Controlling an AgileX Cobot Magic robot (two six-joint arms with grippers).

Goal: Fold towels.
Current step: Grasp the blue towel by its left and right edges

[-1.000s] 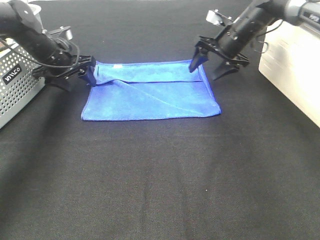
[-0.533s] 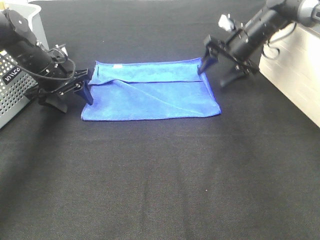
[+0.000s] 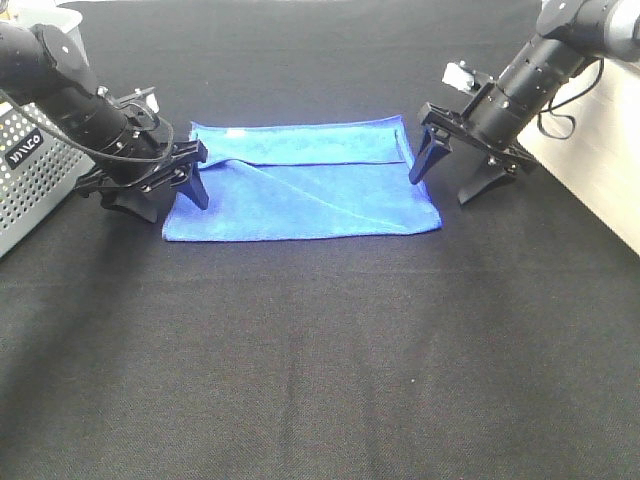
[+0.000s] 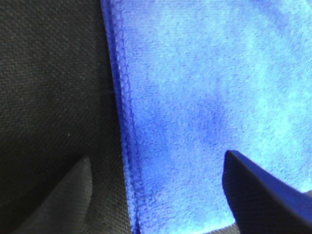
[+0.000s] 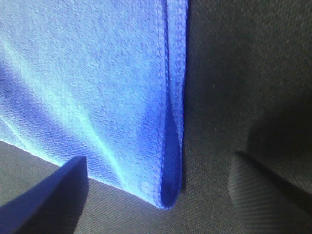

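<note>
A blue towel (image 3: 300,185) lies folded once on the black table, its folded-over flap along the far side. My left gripper (image 3: 172,203) is open and straddles the towel's left edge near the near-left corner. In the left wrist view one finger (image 4: 263,195) is over the towel (image 4: 204,87) and the other is over bare table. My right gripper (image 3: 442,187) is open and straddles the right edge near the near-right corner. In the right wrist view the towel's (image 5: 87,73) doubled edge runs between the open fingers (image 5: 48,195).
A grey perforated basket (image 3: 30,170) stands at the left edge, close behind my left arm. A white box (image 3: 600,140) stands at the right edge, beside my right arm. The black table (image 3: 320,360) stretches toward the front.
Both open grippers have moved from the towel's far corners along its side edges toward the near corners. The towel has not moved.
</note>
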